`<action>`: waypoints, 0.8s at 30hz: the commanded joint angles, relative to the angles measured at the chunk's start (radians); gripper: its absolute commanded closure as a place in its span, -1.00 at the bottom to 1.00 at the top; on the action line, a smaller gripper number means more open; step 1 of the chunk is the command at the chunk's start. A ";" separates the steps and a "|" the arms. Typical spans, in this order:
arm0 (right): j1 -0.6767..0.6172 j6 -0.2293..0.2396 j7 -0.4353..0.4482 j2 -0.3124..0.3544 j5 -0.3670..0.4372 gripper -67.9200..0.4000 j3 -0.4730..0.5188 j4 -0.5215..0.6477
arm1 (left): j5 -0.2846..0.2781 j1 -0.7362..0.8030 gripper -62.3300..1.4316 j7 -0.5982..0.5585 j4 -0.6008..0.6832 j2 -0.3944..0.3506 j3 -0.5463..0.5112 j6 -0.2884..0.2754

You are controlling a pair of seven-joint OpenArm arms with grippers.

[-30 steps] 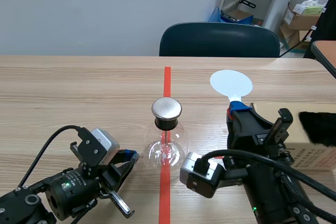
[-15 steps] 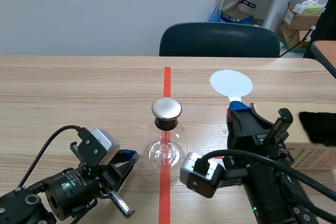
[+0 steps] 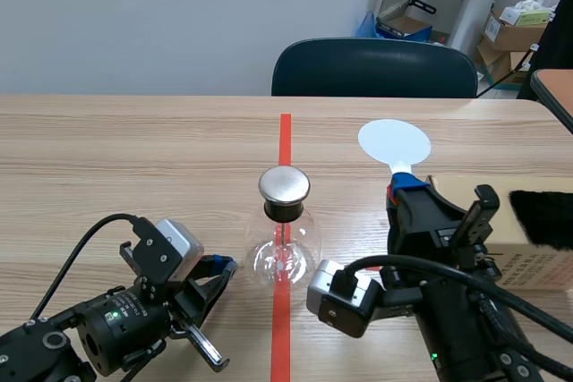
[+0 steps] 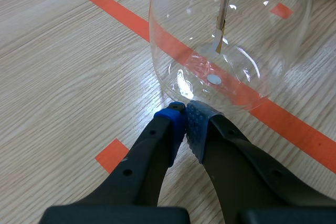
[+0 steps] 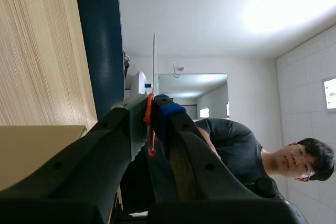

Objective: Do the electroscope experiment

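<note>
Electroscope, a clear glass flask with a round metal cap, stands upright on the red tape line in the middle of the wooden table. Left gripper lies low just beside the base of the flask, its two fingers closed together with nothing between them; whether the pads touch the glass I cannot tell. Right gripper is on the other side of the flask, its fingers pressed on the orange-red handle of a paddle with a white round disc, and a cardboard box is just beside this arm.
</note>
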 commanded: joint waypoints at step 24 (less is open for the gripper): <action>0.009 0.012 -0.005 0.006 -0.001 0.94 0.003 0.013 | -0.006 -0.001 0.82 -0.018 0.019 0.000 -0.004 -0.002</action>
